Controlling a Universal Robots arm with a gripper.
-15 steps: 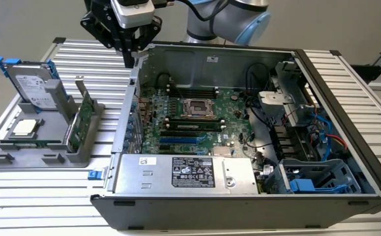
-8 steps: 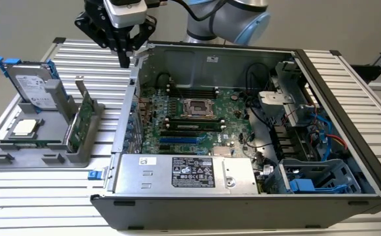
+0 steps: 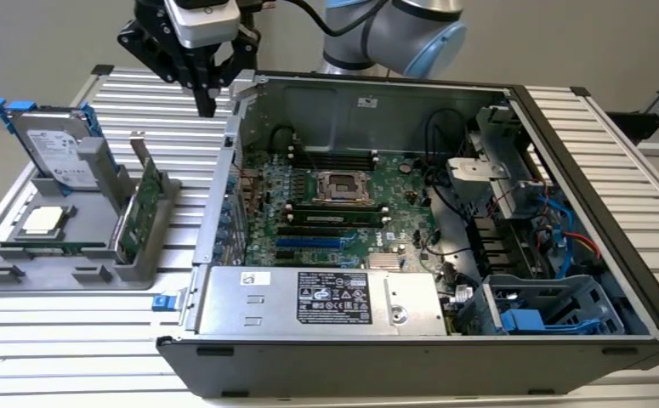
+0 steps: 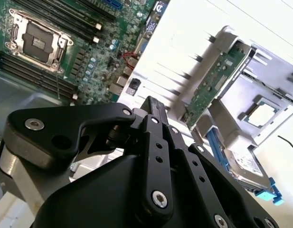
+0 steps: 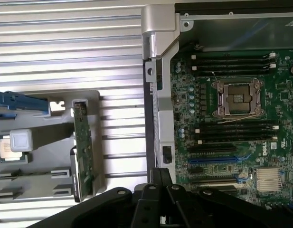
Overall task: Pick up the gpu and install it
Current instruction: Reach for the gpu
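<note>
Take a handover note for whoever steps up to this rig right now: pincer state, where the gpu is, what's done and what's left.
Pincer: shut, holding nothing, hanging in the air near the wall of the open computer case that faces the grey holder.
Gpu: standing on edge in the grey holder, at the exterior view's left of the case, untouched.
Done: nothing visible. The expansion slots on the motherboard hold no card.
Left: pick-up and install, both.
</note>
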